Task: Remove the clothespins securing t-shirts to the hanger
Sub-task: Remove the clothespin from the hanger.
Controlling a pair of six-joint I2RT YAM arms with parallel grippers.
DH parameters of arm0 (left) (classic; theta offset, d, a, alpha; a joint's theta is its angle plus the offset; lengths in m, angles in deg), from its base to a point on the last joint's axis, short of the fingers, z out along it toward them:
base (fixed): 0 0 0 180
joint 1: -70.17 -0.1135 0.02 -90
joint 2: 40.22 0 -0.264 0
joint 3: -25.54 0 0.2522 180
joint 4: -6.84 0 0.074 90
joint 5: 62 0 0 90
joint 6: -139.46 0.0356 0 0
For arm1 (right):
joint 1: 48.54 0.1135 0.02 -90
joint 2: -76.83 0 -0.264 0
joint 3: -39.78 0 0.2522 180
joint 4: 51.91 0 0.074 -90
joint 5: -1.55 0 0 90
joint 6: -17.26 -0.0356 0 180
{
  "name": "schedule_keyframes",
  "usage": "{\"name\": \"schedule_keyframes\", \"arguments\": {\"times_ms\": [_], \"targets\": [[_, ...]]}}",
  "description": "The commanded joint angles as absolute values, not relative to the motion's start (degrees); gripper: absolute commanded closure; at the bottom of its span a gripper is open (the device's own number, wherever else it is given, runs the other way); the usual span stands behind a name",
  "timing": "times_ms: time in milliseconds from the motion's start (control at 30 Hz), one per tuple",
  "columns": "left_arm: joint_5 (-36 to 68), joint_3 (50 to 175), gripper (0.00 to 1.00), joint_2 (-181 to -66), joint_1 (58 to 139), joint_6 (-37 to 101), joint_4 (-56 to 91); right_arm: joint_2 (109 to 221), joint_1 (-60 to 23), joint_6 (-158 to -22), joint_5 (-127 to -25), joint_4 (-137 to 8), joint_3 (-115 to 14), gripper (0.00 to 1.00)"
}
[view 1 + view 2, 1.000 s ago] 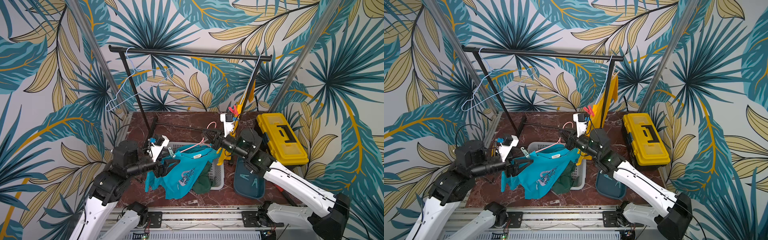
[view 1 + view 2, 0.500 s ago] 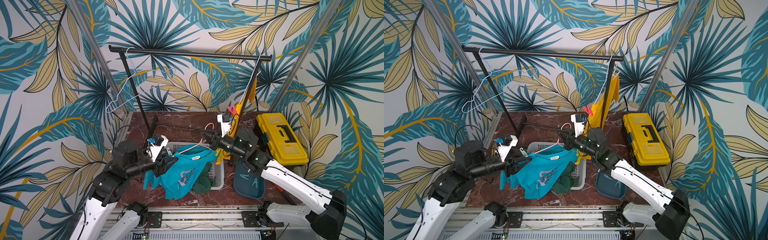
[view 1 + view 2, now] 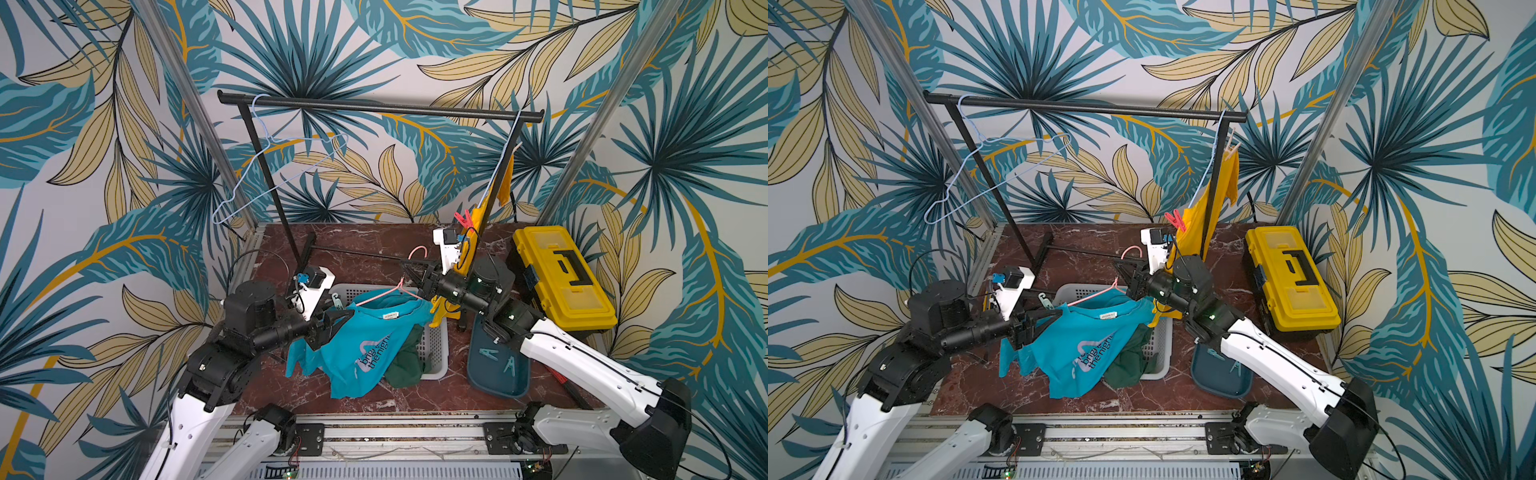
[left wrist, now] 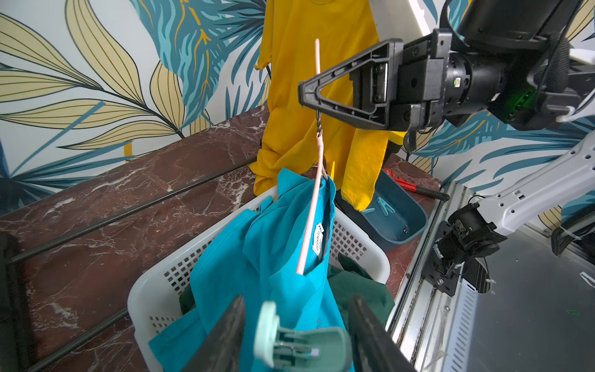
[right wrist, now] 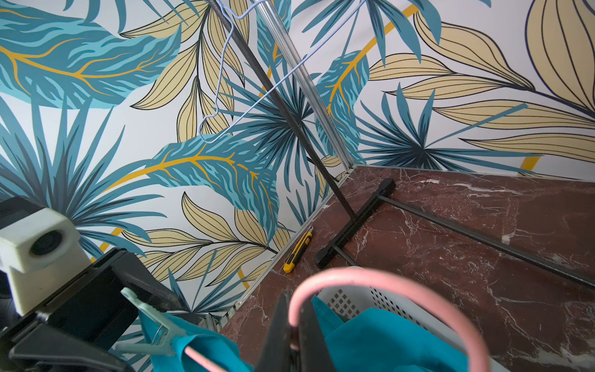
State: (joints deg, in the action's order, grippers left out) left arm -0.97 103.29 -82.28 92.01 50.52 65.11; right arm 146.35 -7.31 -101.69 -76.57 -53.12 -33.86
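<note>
A turquoise t-shirt (image 3: pixel 365 345) hangs from a pink hanger (image 3: pixel 386 293) above a white basket (image 3: pixel 436 345), which holds a dark green t-shirt (image 3: pixel 409 357). My right gripper (image 5: pixel 291 341) is shut on the hanger's neck. My left gripper (image 4: pixel 296 309) is at the shirt's shoulder, its fingers closed on the handles of a pale teal clothespin (image 4: pixel 299 348) that pins the cloth. A yellow t-shirt (image 3: pixel 490 199) hangs at the rail's right end with a red-pink clothespin (image 3: pixel 463 218) and a peach one (image 3: pixel 1231 145). Two teal clothespins (image 3: pixel 484 353) lie in a dark blue tray (image 3: pixel 496 382).
A black clothes rail (image 3: pixel 374 109) spans the back and carries an empty pale blue hanger (image 3: pixel 282 166). A yellow toolbox (image 3: pixel 557 278) stands at the right. A yellow utility knife (image 5: pixel 297 249) lies by the left wall. A red pipe wrench (image 4: pixel 399 182) lies beyond the tray.
My left jaws have narrowed onto the teal clothespin. My right gripper has carried the pink hanger and the turquoise shirt slightly to the left.
</note>
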Motion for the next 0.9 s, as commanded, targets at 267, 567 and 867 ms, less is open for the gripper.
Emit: {"name": "schedule_keyframes", "arguments": {"times_ms": [267, 567, 867], "targets": [[0.8, 103.7, 0.08, -81.1, 91.9, 51.3, 61.7, 146.6, -7.3, -102.0, -75.6, -52.6, -34.5, 1.0], [2.2, 104.4, 0.0, -78.8, 91.8, 52.3, 61.0, 146.6, -7.4, -102.2, -75.4, -52.1, -34.1, 0.99], [-2.9, 104.2, 0.21, -81.9, 91.8, 55.6, 62.5, 145.7, -7.3, -102.2, -75.5, -52.4, -33.7, 0.99]]}}
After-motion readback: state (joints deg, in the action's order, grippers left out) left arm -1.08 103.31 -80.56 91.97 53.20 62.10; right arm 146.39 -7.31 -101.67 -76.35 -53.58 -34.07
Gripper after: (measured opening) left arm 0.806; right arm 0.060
